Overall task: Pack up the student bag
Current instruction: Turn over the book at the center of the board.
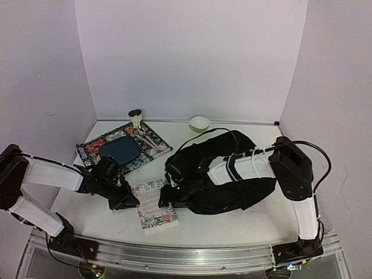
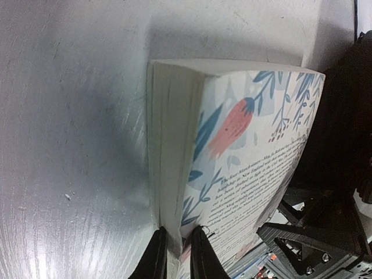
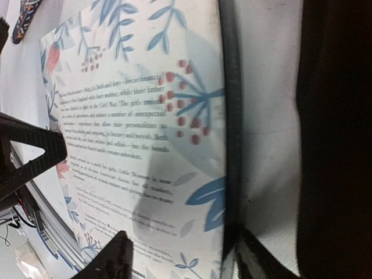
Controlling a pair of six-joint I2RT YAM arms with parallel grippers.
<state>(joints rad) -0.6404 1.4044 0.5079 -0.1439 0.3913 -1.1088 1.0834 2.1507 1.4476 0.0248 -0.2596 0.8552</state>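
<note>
A white paperback with a blue and red floral cover (image 1: 152,208) lies on the table to the left of the student bag (image 1: 235,197), a large black fabric backpack. My left gripper (image 1: 131,201) is shut on the book's left edge; in the left wrist view its jaws (image 2: 179,251) pinch the page block and cover of the book (image 2: 250,157). My right gripper (image 1: 169,199) is at the book's right edge. It stands open (image 3: 186,260), one finger over the cover (image 3: 133,116) and the other past the edge, next to the bag's black fabric (image 3: 337,145).
A patterned mat (image 1: 93,148) with a dark teal plate (image 1: 119,150) and a utensil (image 1: 152,141) lies at the back left. A cup (image 1: 135,116) and a green bowl (image 1: 199,122) stand by the back wall. A metal rail (image 1: 174,254) runs along the near edge.
</note>
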